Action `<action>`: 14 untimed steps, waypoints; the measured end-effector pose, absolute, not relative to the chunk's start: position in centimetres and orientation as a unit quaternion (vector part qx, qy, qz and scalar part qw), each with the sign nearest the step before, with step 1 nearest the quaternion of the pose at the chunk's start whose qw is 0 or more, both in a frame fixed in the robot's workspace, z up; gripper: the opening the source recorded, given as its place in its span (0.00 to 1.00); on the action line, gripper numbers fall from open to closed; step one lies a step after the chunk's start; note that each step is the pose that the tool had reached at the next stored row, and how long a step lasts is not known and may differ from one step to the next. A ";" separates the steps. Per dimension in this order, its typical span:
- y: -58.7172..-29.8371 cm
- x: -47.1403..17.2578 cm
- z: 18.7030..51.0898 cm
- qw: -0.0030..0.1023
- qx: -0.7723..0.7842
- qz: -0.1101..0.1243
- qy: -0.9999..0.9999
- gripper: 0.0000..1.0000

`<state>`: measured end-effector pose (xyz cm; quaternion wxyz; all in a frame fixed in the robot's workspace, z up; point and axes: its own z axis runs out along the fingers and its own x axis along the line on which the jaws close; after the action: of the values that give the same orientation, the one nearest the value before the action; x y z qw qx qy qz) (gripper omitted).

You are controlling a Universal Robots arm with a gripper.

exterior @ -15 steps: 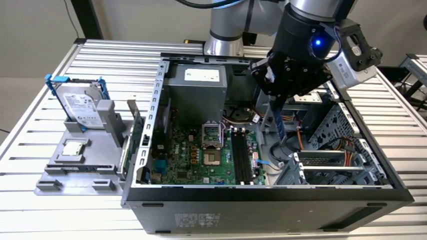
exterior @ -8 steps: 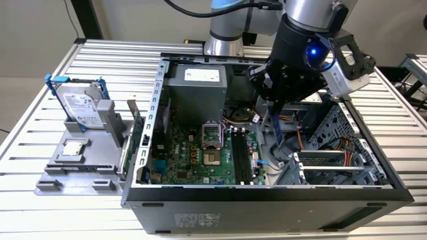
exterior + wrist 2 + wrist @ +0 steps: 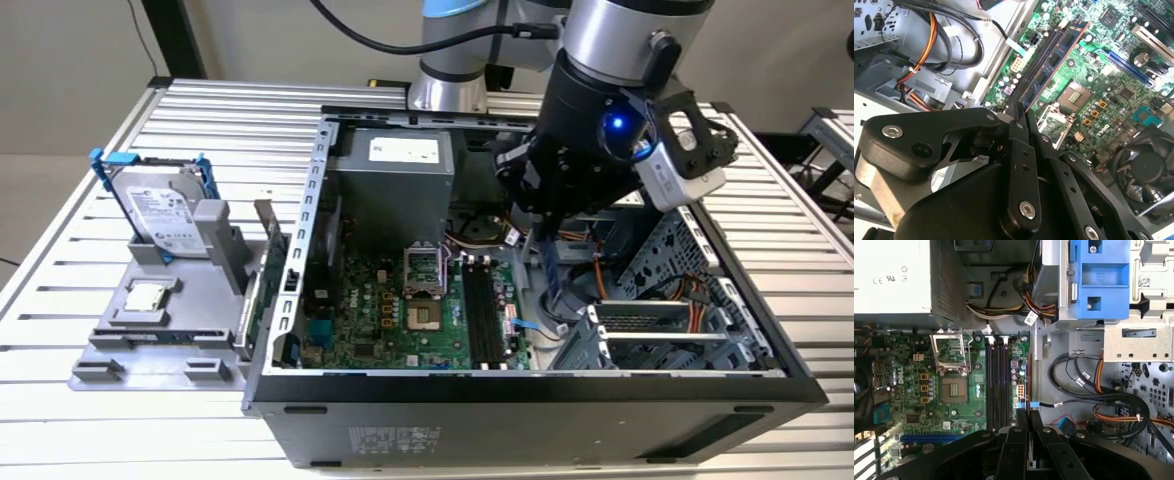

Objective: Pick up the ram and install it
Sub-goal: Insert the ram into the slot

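Light and stiff, I reckoned, yet fragile, best taken by its edges: the ram (image 3: pixel 1056 57), a long, thin, dark circuit-board strip, hung over the green motherboard (image 3: pixel 387 310), just to the exterior view's right of its black slots (image 3: pixel 483 315). My black claw (image 3: pixel 1023 117) had the middle pinched, jaws nearly closed.

exterior: high, angled down | both wrist views: close above motherboard (image 3: pixel 961 412) (image 3: pixel 1089 65)

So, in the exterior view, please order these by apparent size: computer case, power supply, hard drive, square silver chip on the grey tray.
Largest to smallest:
1. computer case
2. power supply
3. hard drive
4. square silver chip
No two look alike.
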<state>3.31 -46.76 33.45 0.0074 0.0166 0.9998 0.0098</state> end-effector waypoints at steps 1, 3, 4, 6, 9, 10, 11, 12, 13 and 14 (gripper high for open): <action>-46.8 3.3 33.3 0.007 0.017 0.010 1.000 0.00; -46.8 3.3 32.9 0.007 0.017 0.009 1.000 0.00; -46.8 3.3 32.8 0.007 0.017 0.008 1.000 0.00; -46.8 3.3 32.6 0.008 0.017 0.005 1.000 0.00; -46.7 3.3 32.1 0.008 0.020 0.002 1.000 0.00; -46.7 3.3 31.9 0.008 0.021 0.002 1.000 0.00; -46.7 3.3 31.7 0.008 0.024 0.002 1.000 0.00; -46.6 3.3 31.5 0.008 0.026 0.002 1.000 0.00; -46.5 3.2 31.4 0.008 0.029 0.002 1.000 0.00; -46.4 3.2 31.2 0.008 0.032 0.002 0.999 0.00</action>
<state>3.25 -46.43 31.17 0.0076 0.0322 0.9995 0.0018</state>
